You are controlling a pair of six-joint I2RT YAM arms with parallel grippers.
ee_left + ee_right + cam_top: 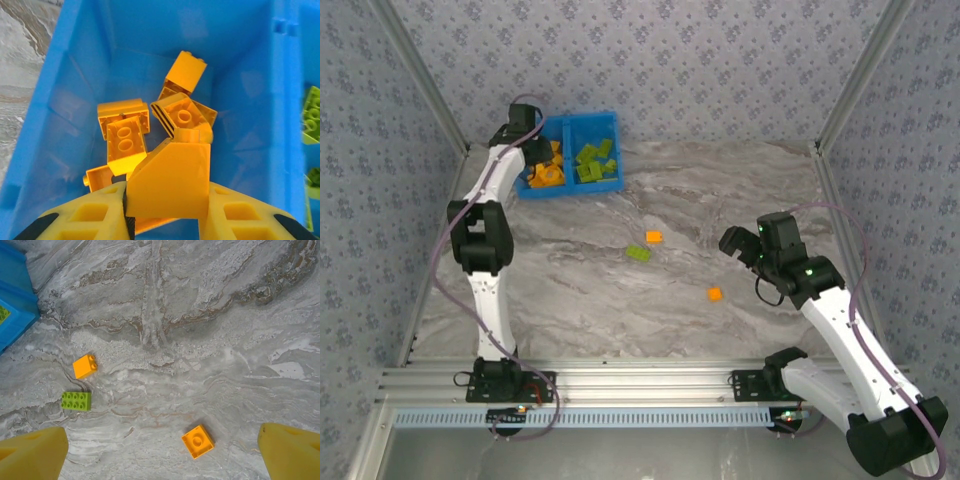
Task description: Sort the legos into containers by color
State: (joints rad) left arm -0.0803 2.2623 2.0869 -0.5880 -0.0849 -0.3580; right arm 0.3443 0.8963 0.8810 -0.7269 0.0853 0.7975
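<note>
My left gripper (167, 202) is letting go of an orange sloped lego (172, 177) and hangs over the left compartment of the blue container (75, 75). Several orange legos (125, 132) lie below it. From above, the left gripper (533, 148) is over that orange pile (546, 175), and lime green legos (592, 160) fill the right compartment. On the table lie a small orange brick (654, 237), a green brick (638, 253) and a flat orange square lego (715, 294). My right gripper (162, 455) stands open above the table, the orange square (197, 441) just ahead between its fingers.
The blue container (612, 122) sits at the back left near the wall. In the right wrist view its corner (15, 300) is at the left edge, with the orange brick (84, 366) and green brick (76, 401) close together. Metal frame rails border the marble table (740, 190).
</note>
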